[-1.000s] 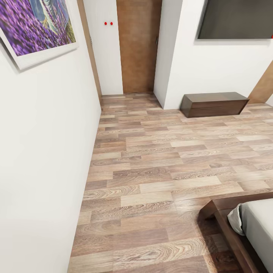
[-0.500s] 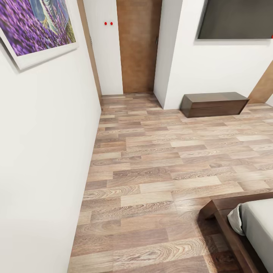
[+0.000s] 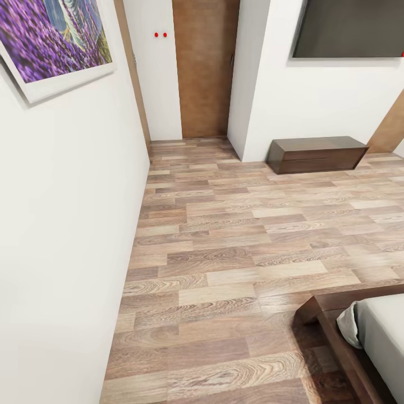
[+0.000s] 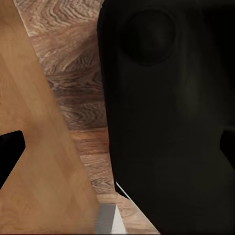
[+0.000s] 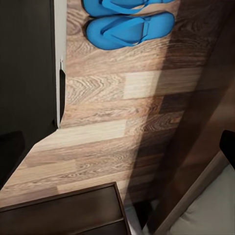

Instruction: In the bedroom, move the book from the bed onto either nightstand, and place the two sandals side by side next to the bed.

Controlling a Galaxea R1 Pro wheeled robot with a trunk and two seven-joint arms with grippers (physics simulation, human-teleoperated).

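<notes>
White walls (image 3: 62,224) and a brown wood-plank floor (image 3: 235,252) are seen from the head camera. At the far left, a framed lavender picture (image 3: 53,39) is hung on the near wall. Further right, a brown wooden door (image 3: 205,67) is set at the end of a short passage, with two small red dots (image 3: 160,35) on the white panel beside it. To the right of that, a long low dark brown cabinet (image 3: 317,153) is placed against the far wall under a dark screen (image 3: 350,28). At the lower right, a corner of the bed (image 3: 336,331) is shown, its dark frame holding an off-white mattress (image 3: 387,336).

From the left wrist camera, a pale wooden panel (image 4: 39,147) and a strip of plank floor are seen next to a large black body (image 4: 171,117) close ahead of the gripper; whether the left jaws are spread or closed cannot be told.

From the right wrist camera, the two blue sandals (image 5: 129,29) are seen lying side by side on the floor, well ahead of the gripper and apart from it. A dark brown wooden top (image 5: 63,215) is closer to the gripper, and a mattress corner (image 5: 210,210) is near it. The right jaws' state cannot be told either.
</notes>
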